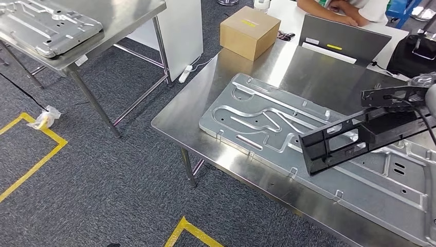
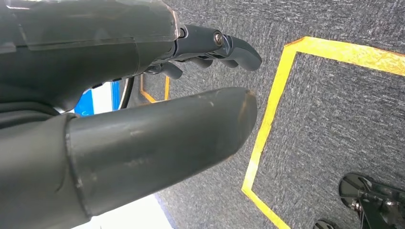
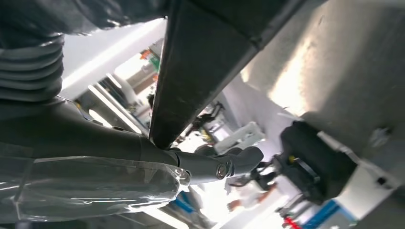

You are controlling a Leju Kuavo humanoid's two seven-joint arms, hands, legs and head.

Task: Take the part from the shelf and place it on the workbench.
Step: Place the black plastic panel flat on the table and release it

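The part is a long black plastic frame, tilted over the right portion of a large stamped metal plate that lies on the steel workbench. My right hand grips the part at its far right end, with thumb and fingers wrapped round it. The part's lower left end is close to the plate; I cannot tell whether they touch. My left hand hangs over the carpet, with its fingers apart from the thumb and nothing in it.
A cardboard box, a grey upright panel and a black bag stand at the back of the workbench. A person's arms rest beyond them. A second table at the left carries another plate. Yellow tape marks the carpet.
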